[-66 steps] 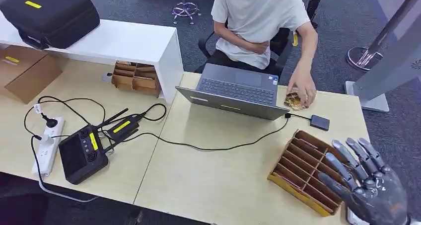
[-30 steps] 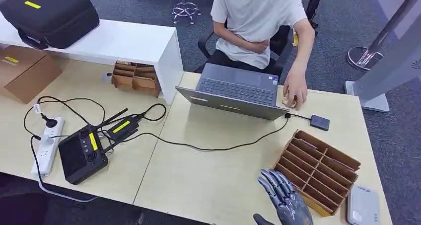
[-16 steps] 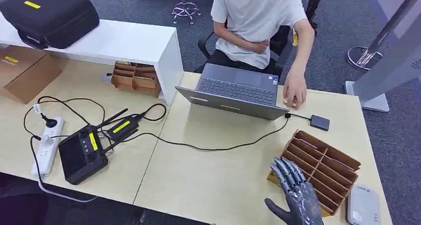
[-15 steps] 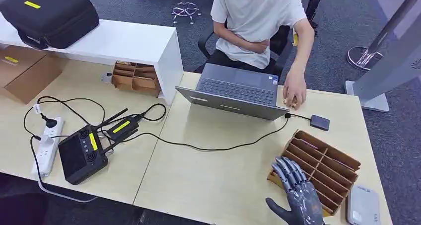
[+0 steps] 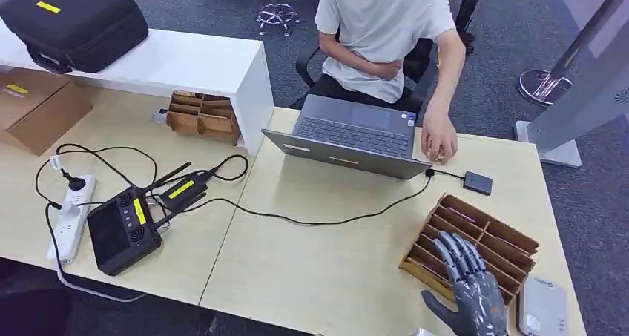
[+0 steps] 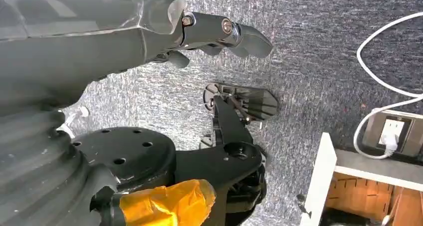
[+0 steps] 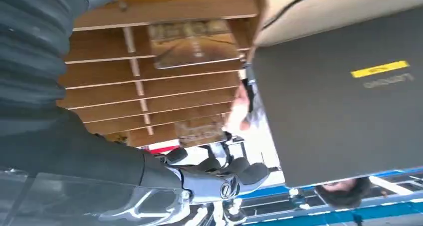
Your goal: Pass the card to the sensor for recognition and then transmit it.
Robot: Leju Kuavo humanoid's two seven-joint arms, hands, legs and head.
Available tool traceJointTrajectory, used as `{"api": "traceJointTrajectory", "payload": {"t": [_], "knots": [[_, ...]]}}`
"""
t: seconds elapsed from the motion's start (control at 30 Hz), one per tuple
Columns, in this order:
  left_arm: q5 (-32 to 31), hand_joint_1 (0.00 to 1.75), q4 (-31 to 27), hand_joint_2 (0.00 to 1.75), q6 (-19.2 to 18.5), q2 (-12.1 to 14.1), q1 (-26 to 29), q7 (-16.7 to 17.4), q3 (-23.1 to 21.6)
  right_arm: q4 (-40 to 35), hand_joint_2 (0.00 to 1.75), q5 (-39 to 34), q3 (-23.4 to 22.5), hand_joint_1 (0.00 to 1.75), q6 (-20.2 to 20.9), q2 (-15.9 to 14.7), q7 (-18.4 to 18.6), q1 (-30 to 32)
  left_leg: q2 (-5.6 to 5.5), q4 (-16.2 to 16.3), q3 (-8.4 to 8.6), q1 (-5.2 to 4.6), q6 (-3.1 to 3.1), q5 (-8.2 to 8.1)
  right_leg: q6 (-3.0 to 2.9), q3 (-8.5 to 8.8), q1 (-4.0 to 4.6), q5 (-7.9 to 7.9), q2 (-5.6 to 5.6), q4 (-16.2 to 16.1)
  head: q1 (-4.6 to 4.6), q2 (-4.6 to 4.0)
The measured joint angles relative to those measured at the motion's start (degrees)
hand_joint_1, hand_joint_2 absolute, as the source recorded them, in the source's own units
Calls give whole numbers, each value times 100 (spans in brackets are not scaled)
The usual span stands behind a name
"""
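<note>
My right hand point(image 5: 472, 290) hovers over the near end of a cardboard slotted rack point(image 5: 495, 241) at the table's right front, fingers spread and holding nothing. In the right wrist view the hand point(image 7: 149, 181) stretches beside the rack point(image 7: 114, 94), where a brownish card point(image 7: 192, 42) lies in one slot and another card point(image 7: 200, 131) in a slot closer to the fingertips point(image 7: 249, 173). A small dark sensor box point(image 5: 478, 182) sits beyond the rack, wired to the laptop point(image 5: 356, 134). My left hand point(image 6: 100, 36) hangs over the carpet with nothing in it.
A person sits behind the laptop, one hand point(image 5: 439, 138) resting on the table by its right corner. A grey flat device point(image 5: 541, 308) lies right of the rack. A controller point(image 5: 122, 231), cables and a power strip point(image 5: 70, 216) occupy the left table.
My right hand came down from high at the right, dipped left of the rack, then moved right over its near end. The person's hand stays beside the laptop.
</note>
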Motion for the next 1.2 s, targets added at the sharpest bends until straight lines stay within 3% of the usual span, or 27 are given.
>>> {"api": "traceJointTrajectory", "payload": {"t": [1.1, 1.13, 1.17, 1.2], "knots": [[-42, 0, 2, 175, 0, -4, 3, -44, 0, 557, 175, 131, -332, 0, -33, -9, 59, 127, 0, -1, 0, 1, 0, 0, 0, 0, 1, 0, 0, 0, 0, 0], [-44, 0, 2, 175, 0, -4, 3, -42, 0, 577, 175, 138, -332, 75, -33, -7, 57, 127, 0, -1, 0, 1, 0, 0, 0, 0, 1, 0, 0, 0, 0, 0], [-46, 0, 0, 175, 0, -4, 3, -42, 0, 590, 175, 142, -332, 175, -33, -4, 53, 127, 0, -1, 0, 1, 0, 0, 0, 0, 1, 0, 0, 0, 0, 0], [-48, 0, 0, 175, 0, -4, 3, -42, 0, 608, 175, 142, -332, 175, -35, -2, 50, 127, 0, 0, 0, 1, 0, 0, 0, 0, 1, 0, 0, 0, 0, 0]]}}
